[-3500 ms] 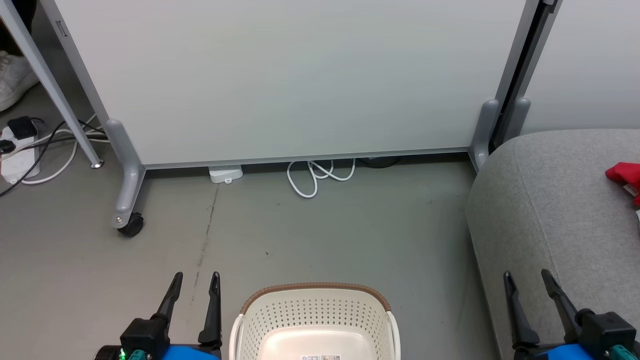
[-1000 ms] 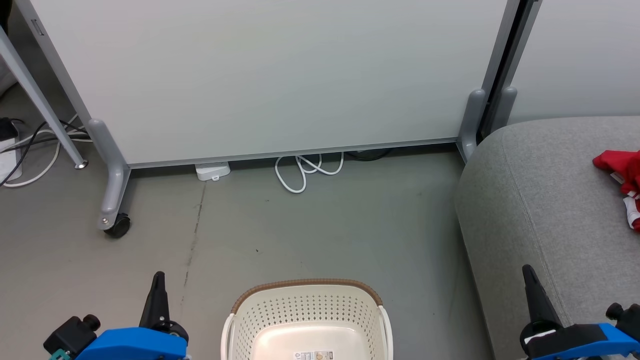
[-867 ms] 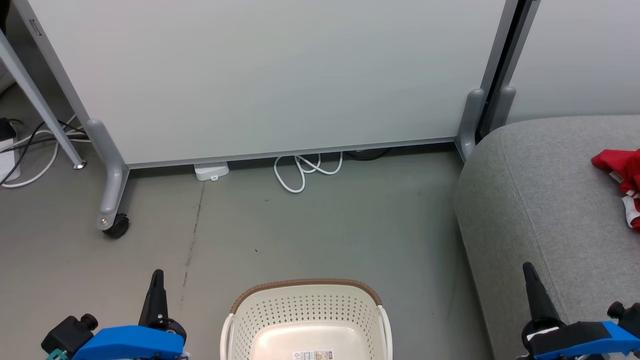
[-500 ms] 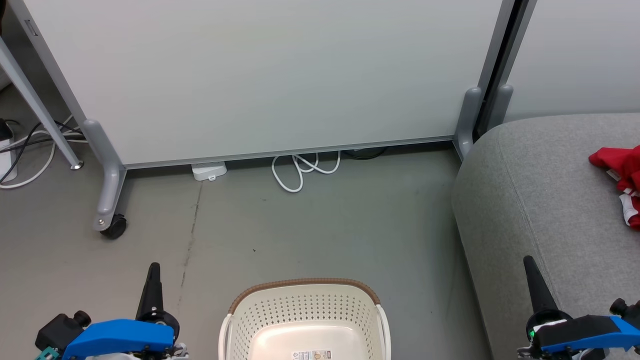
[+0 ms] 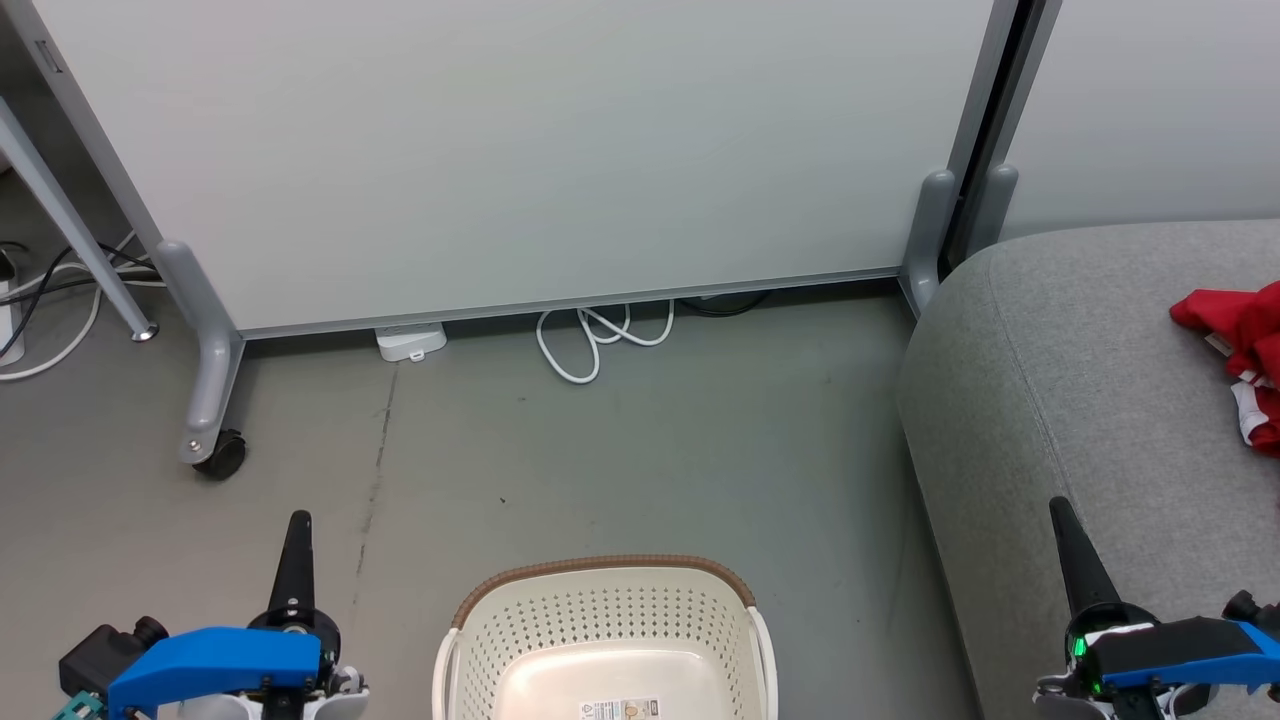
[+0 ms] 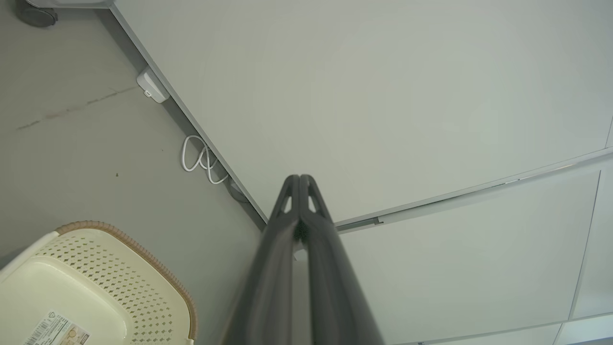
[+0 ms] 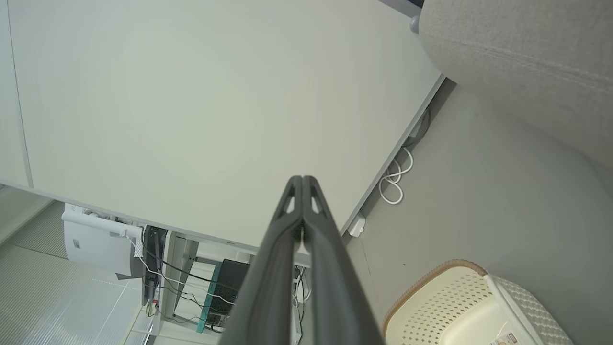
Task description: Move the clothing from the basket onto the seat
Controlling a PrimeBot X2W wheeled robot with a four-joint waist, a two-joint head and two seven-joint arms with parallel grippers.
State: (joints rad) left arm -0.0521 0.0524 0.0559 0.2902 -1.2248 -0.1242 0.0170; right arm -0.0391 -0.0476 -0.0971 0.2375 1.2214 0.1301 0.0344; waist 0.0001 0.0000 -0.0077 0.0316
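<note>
Grey flooring (image 5: 650, 450) carries the cream perforated basket (image 5: 600, 625) at lower centre; we see its bare bottom and a label. Red clothing (image 5: 1235, 330) with white trim lies on the grey seat (image 5: 1080, 400) at the right edge. We find the left gripper (image 5: 298, 530) and right gripper (image 5: 1062, 520) closed and empty; seconds earlier their fingers stood apart. A white partition (image 5: 500, 150) and a looped cable (image 5: 590, 345) lie beyond.

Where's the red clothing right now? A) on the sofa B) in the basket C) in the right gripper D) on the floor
A: the red clothing lies on the grey sofa at the head view's right edge; the basket shows a bare bottom with a label.
</note>
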